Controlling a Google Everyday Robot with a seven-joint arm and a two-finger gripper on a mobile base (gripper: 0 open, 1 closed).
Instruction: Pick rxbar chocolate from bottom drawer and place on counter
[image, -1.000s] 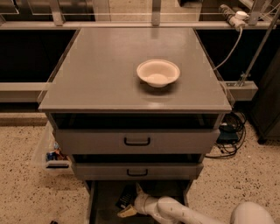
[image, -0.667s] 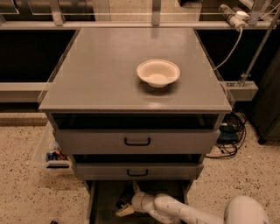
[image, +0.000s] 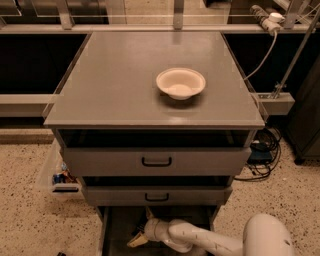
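The gripper (image: 142, 229) is open. It is low inside the bottom drawer (image: 118, 231), which is pulled out, close to the dark floor and a little left of the middle. The rxbar chocolate I can make out. It lies in this drawer near the gripper, black on the dark floor.

I judge the bar to be light, thin and a little bendable, with a smooth wrapper that can slip. So it is best to take it across the short width, near the middle, and with moderate force.

Compared with one second ago, the gripper and the white arm (image: 210, 242) are shifted slightly to the left. The bowl (image: 180, 83) on the counter (image: 115, 85) has not moved.
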